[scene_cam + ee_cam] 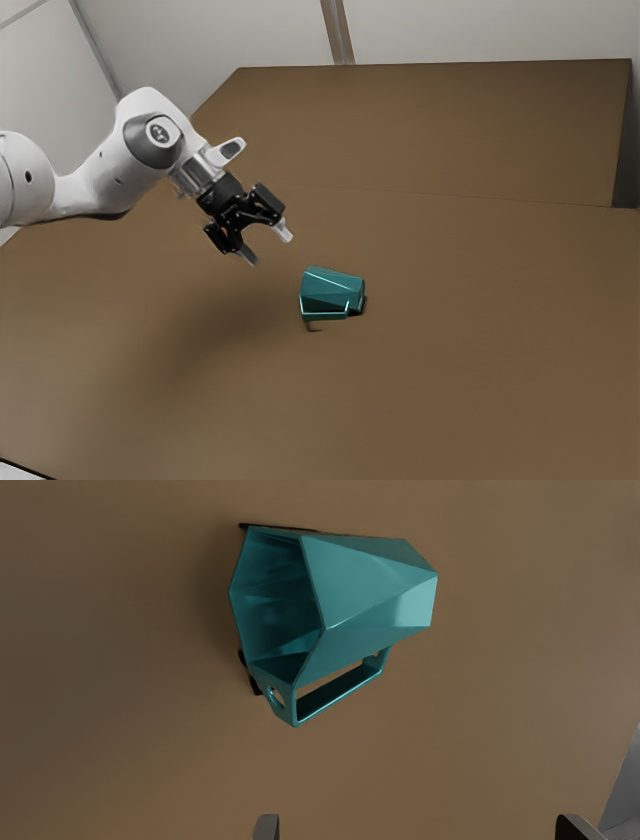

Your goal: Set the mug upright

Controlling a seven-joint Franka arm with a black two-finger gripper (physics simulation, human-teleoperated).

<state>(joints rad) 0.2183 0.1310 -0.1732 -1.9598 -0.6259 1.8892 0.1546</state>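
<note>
Exterior view, left of centre: claw (268,246) above the counter (480,350), fingers (283,232) apart and empty; the clearance presumably leaves room to line up a grip. Near centre: mug (332,293) on its side on the counter, clear of the claw; a flat facet probably keeps it from rolling. Looks: glossy teal, faceted; open mouth (275,600), body tapering away from it; angular looped handle (340,690) along one side, round hole (276,697) near the mouth.

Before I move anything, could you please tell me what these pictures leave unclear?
Outer bottom of the mug: wrist view, hidden behind its sides.
Its resting side: both views, hidden under its body.
Gripper fingers: wrist view, mostly cut by the bottom edge.
Base of the arm: exterior view, cut by left edge.
</note>
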